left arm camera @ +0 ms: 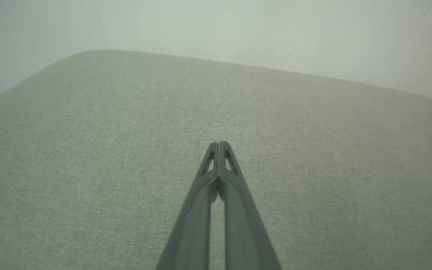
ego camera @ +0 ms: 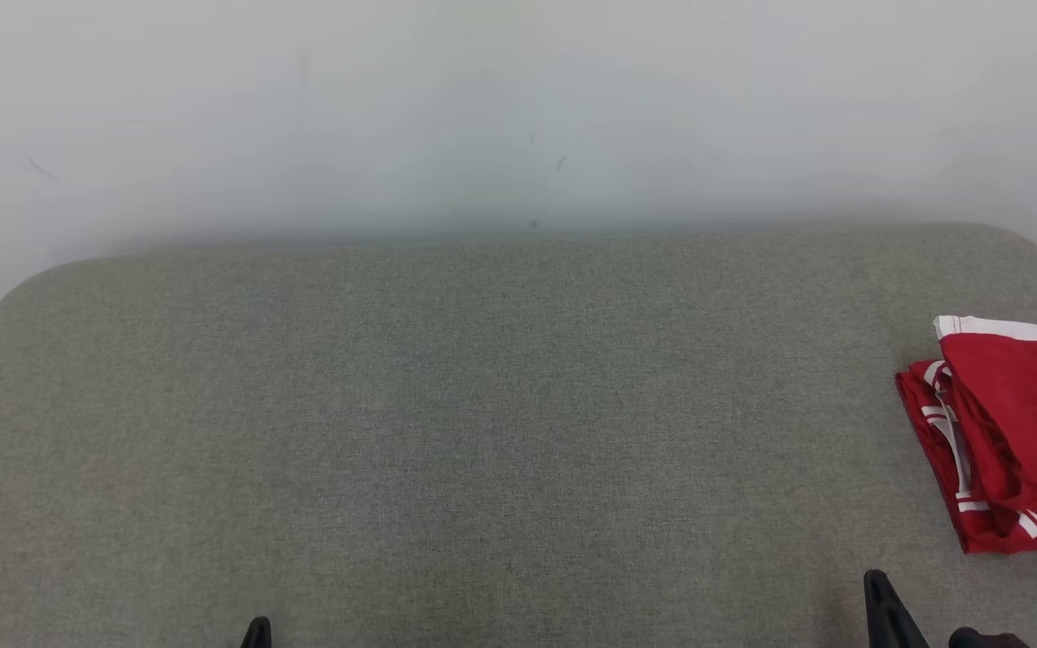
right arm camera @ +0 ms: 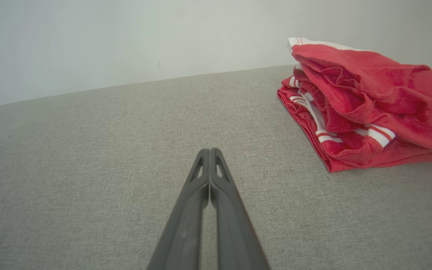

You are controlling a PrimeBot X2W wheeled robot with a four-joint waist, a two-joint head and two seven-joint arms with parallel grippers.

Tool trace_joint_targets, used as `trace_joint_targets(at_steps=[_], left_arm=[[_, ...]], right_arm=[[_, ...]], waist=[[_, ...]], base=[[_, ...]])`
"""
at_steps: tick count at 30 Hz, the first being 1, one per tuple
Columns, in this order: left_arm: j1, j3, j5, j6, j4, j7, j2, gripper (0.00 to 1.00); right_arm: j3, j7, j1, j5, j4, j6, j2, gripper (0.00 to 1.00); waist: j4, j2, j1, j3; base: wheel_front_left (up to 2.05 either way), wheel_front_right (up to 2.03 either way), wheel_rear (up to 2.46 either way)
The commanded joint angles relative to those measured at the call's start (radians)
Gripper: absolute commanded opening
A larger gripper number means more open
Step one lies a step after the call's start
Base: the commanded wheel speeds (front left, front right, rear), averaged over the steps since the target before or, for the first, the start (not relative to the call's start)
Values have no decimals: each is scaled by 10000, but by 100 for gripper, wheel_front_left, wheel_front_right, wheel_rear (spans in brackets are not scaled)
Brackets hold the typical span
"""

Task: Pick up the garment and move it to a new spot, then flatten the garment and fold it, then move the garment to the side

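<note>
Our left claw [left arm camera: 219, 144] has its 2 long dark fingers pressed together at the tips, gripping nothing, and points out across the weave below it. Our right claw [right arm camera: 209, 150] is closed the same way, its 2 fingers meeting with nothing between them. Under and around both claws spreads a wide grey woven fabric surface [right arm camera: 88, 157] with rounded far corners. Ahead of the right claw and off to its right, well apart from the fingertips, lies the red fabric garment [right arm camera: 366, 108], trimmed with white stripes and a white band. It is folded into a loose stack of layers near the surface's right end, far to the right of the left claw. Beyond the surface's far edge, past both claws, rises a plain white wall [right arm camera: 88, 37].
</note>
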Motion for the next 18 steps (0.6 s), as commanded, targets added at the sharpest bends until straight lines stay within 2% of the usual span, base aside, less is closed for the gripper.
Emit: trace_joint_targets(at_steps=[1,4,18], left_arm=[[-7,0,-37,0,53,19,-2,0],[-19,6,-145,-1,273,73,-23,0],[-436,218,-2755,-15,134,752,-15,0]], right_arm=[[-1,26,15,40,60,0,2,0],[-10,89,72,157,289,0,5,0],[-86,700,-314,2878,110,-3,0,0]], waist=[[0,0,0,0],[1,0,0,2],[17,0,0,24]], base=[[0,0,0],[0,0,0],[0,0,0]])
